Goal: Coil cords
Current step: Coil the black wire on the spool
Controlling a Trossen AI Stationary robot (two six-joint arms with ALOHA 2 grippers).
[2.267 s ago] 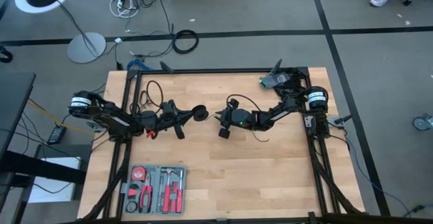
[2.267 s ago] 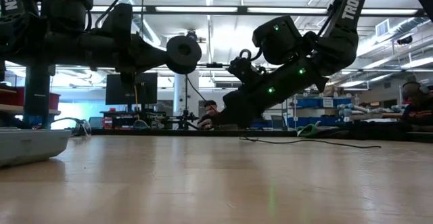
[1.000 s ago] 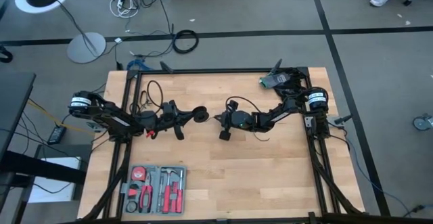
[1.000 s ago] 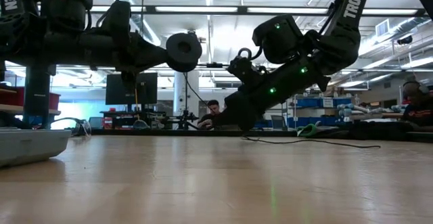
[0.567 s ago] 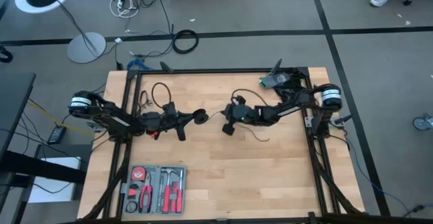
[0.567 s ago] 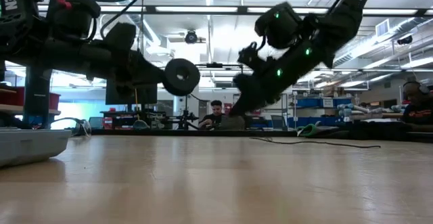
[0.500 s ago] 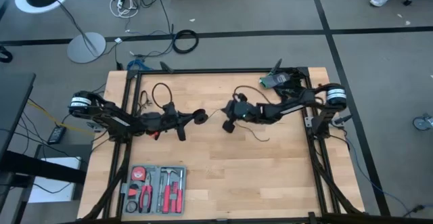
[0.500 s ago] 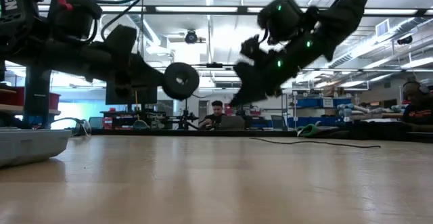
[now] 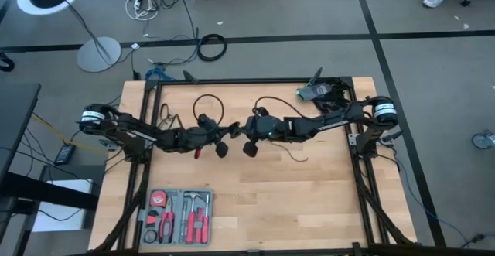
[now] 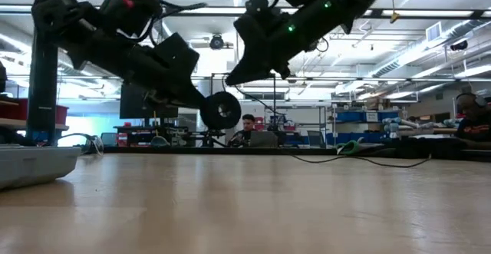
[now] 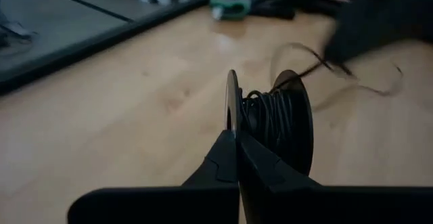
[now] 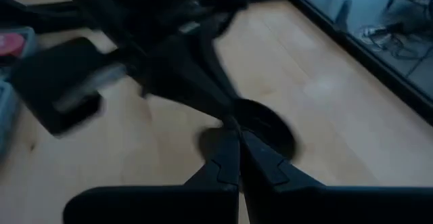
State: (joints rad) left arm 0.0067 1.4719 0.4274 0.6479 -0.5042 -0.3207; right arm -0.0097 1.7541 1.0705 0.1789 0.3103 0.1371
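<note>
Left gripper (image 11: 237, 143), clamped on the puck (image 11: 270, 126), holds it just at nine o'clock of the right gripper (image 9: 249, 136), fingers pinched together, cord (image 9: 290, 154) trailing toward four.

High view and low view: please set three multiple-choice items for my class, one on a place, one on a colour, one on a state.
1. Where on the table is the tool case, seen from above?
A. Centre
B. The picture's lower left
C. The picture's upper right

2. What colour is the round puck?
A. Black
B. White
C. Red

3. What is the puck's state?
A. Lying flat on the table
B. Inside the tool case
C. Held in the air

Key: 1 B, the tool case lies at the lower left of the table. 2 A, the puck is black. 3 C, the left end effector grips its rim, and the low view shows a gap beneath it.
</note>
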